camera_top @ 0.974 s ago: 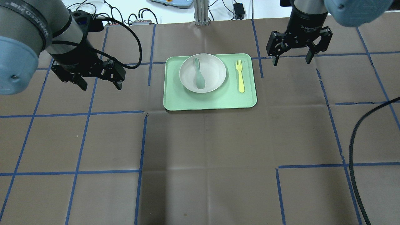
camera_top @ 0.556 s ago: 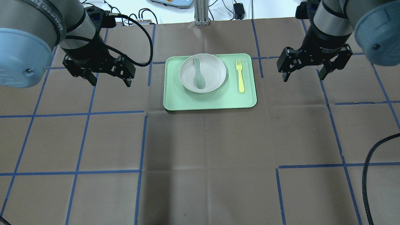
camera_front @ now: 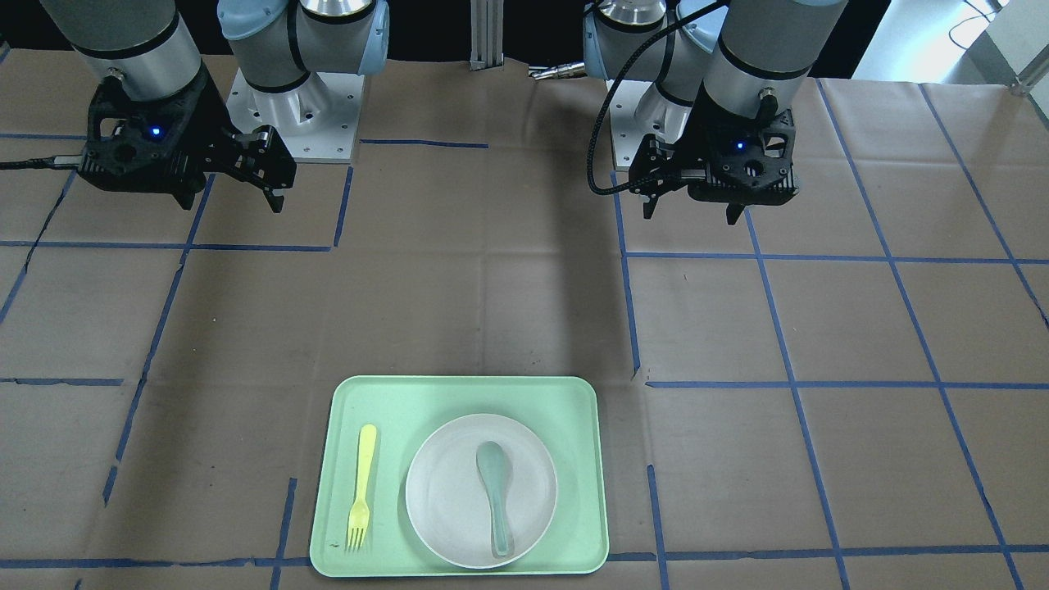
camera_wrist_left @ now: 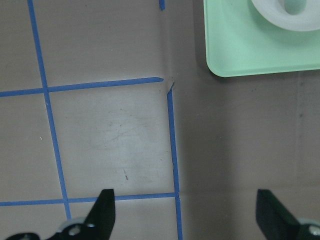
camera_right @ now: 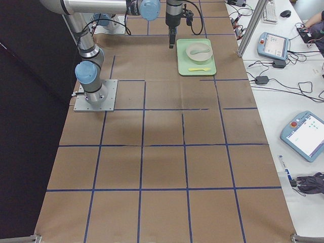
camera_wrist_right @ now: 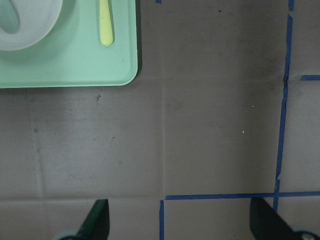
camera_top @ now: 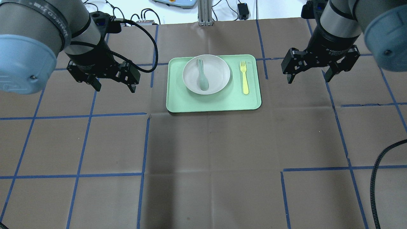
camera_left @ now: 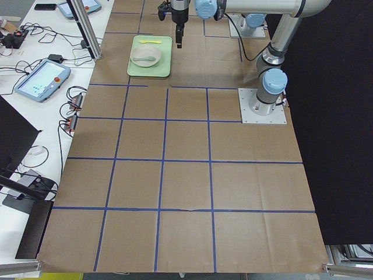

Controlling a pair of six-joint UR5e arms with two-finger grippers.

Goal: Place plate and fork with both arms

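The off-white plate lies on the left part of the pale green tray. The pale yellow fork lies on the tray to the plate's right, tines pointing away from me. My left gripper is open and empty above the table, left of the tray. My right gripper is open and empty above the table, right of the tray. The left wrist view shows a tray corner and the plate's edge. The right wrist view shows the fork's handle.
A grey-green spoon lies in the plate. The table is covered in brown paper with blue tape lines. Cables and a metal post stand at the far edge. A black cable hangs at the near right.
The left gripper has moved right toward the tray. The right gripper has moved right and nearer to me. Both stay open. Plate, fork and spoon have not moved.
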